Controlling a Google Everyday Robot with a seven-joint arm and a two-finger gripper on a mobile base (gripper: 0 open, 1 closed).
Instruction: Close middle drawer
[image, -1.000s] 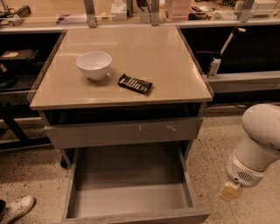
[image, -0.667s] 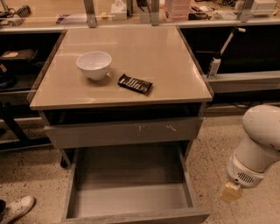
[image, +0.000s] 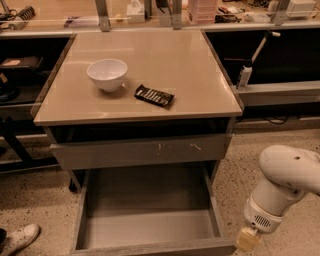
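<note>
The middle drawer (image: 150, 229) is a wide, shallow grey drawer, pulled far out at the bottom of the cabinet. Its smooth grey floor is bare and its front edge runs along the bottom of the view. Above it is a taller grey drawer front (image: 125, 151) with pale scratch marks, set back under the tabletop. My white arm (image: 286, 176) comes in at the lower right. My gripper (image: 248, 239) is at its low end, just right of the open drawer's front right corner and close to it.
A white bowl (image: 107, 74) and a dark snack packet (image: 154, 95) lie on the beige tabletop (image: 165, 55). A white shoe (image: 17, 238) is on the speckled floor at lower left. Dark shelving flanks the cabinet on both sides.
My arm and gripper have moved down and to the left, closer to the open drawer's front right corner. The drawer, bowl and packet have not moved.
</note>
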